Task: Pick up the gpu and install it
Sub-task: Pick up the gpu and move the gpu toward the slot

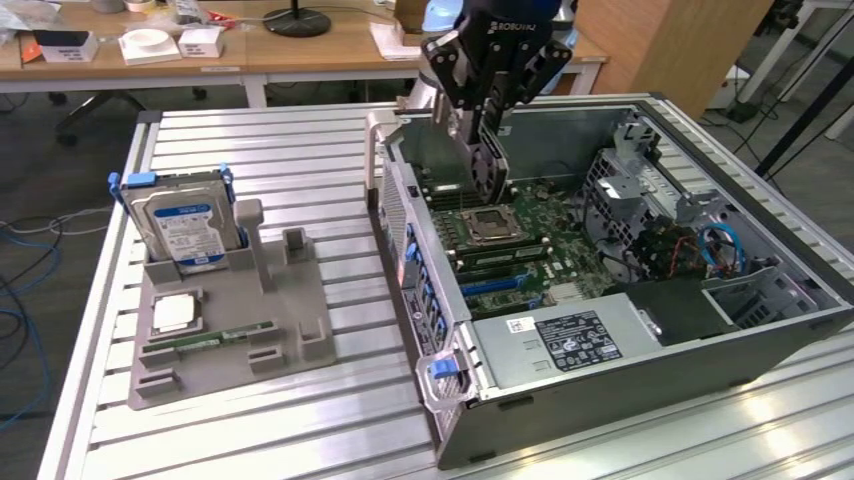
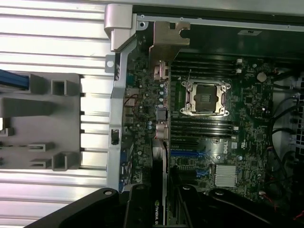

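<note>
The gripper (image 1: 483, 112) is clamped on the gpu (image 1: 485, 165), which hangs upright over the open case (image 1: 641, 385) (stiff, light, probably fragile); its top edge seems the safest hold.

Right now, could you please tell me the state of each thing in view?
gpu: held above the motherboard.
gripper: shut on the gpu.
computer case: side open.
CPU socket: uncovered.
hard drive: upright in the gray holder.
memory stick: on its long edge in the holder.

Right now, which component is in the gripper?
The gpu, held upright over the motherboard; the blue-labelled hard drive and memory stick sit in the grey holder.
</note>
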`<action>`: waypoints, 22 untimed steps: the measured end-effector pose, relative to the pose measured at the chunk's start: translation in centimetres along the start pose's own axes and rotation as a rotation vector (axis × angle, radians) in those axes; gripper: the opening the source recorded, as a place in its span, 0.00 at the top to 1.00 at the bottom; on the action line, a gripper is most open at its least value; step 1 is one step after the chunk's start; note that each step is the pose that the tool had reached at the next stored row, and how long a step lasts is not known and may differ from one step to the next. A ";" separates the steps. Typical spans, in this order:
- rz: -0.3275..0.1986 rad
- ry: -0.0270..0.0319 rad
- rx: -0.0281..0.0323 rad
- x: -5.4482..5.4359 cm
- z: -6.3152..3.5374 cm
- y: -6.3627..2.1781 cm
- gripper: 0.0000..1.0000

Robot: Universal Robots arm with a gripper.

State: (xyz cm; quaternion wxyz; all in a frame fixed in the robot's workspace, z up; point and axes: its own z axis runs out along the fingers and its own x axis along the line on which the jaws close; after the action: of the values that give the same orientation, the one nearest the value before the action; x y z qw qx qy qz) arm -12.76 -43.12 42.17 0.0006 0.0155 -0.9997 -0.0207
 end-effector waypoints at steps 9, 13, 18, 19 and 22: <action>0.000 0.0000 0.0000 -1.1 0.00 -0.03 0.74; 0.000 0.0000 0.0001 -1.7 0.00 -0.05 0.74; 0.000 0.0001 0.0000 -2.2 -0.01 -0.07 0.74; 0.000 0.0000 -0.0001 -2.3 0.00 -0.07 0.74; 0.000 0.0000 0.0000 -2.6 0.00 -0.08 0.74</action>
State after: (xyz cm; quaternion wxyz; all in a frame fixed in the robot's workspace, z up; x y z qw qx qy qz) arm -10.19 -43.12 42.17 0.0006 0.0157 -0.9997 -0.0207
